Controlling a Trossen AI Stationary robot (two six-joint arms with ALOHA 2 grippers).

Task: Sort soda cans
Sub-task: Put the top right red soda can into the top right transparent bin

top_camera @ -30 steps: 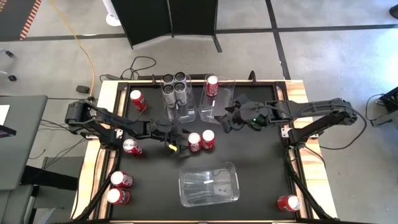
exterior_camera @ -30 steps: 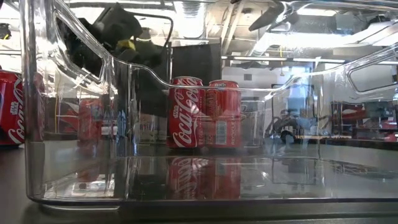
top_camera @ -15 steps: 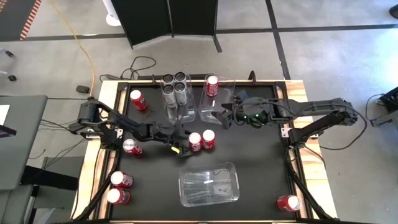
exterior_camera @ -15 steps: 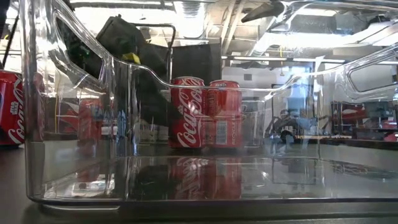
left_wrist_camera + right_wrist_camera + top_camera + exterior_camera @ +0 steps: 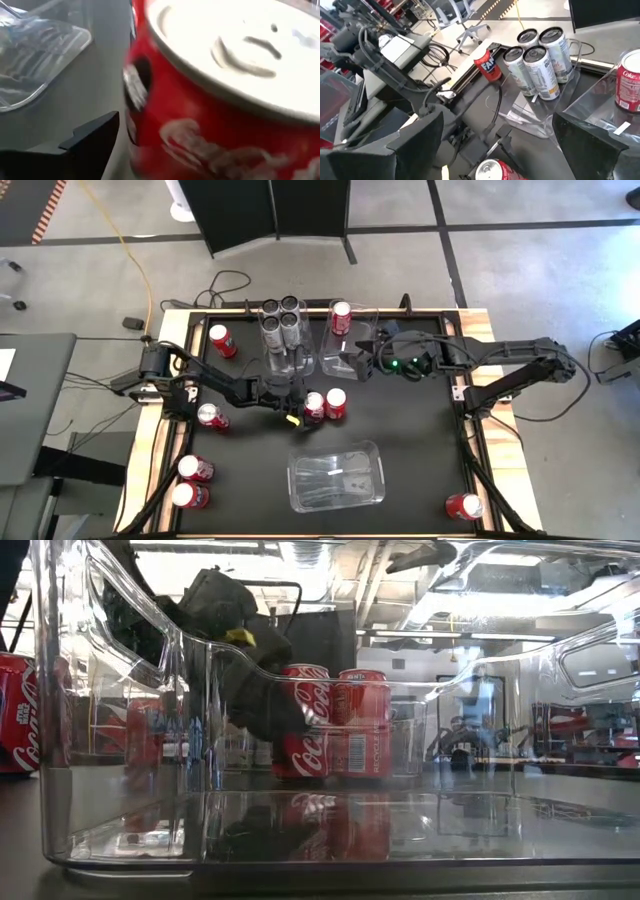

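1. Our left gripper (image 5: 300, 406) sits mid-frame in the high view, fingers spread around a red can (image 5: 313, 407); its twin (image 5: 336, 402) stands touching it on the right.
2. Our right gripper (image 5: 356, 360) hangs released over a bin (image 5: 362, 330) at upper centre, holding one red can (image 5: 341, 317).
3. Four silver cans (image 5: 282, 320) fill the neighbouring bin; other red cans (image 5: 191, 481) dot the left edge and lower right corner.
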